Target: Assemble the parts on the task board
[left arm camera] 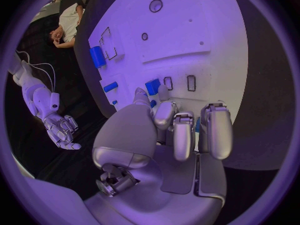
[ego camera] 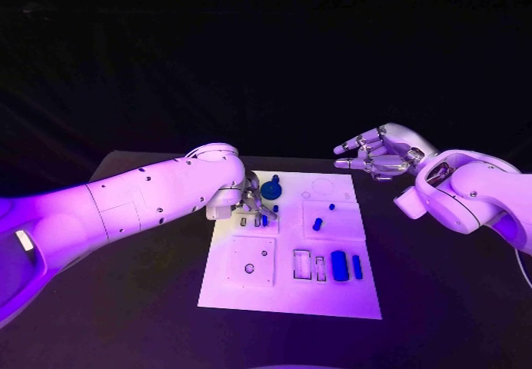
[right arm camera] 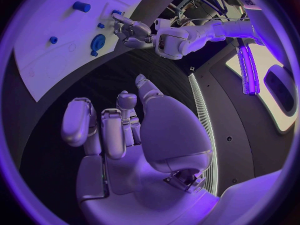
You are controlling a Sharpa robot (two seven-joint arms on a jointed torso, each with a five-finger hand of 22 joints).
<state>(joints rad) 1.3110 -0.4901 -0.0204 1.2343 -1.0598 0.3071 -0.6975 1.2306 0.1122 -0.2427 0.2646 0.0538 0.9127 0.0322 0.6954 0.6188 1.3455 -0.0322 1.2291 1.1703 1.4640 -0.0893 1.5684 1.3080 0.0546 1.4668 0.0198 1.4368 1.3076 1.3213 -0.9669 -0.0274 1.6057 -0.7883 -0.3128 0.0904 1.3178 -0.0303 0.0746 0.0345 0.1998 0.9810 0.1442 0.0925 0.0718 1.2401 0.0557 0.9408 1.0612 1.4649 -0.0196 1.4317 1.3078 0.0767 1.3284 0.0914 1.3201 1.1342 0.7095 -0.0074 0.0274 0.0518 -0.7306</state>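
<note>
Over the task board's (ego camera: 290, 296) upper left slots, my left hand (ego camera: 253, 206) curls onto a small blue part (left arm camera: 153, 87), grip unclear; a skewed push could jam it, while my right hand (ego camera: 377, 157) hovers half-curled and empty

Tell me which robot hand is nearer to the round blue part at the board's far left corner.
Left. The left robot hand sits over the task board right beside the round blue part; the right robot hand hovers off the board's far right corner.

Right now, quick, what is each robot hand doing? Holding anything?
Left hand: over the board, fingers at a small blue part; cannot tell if it holds it.
Right hand: half-curled, holding nothing.
</note>
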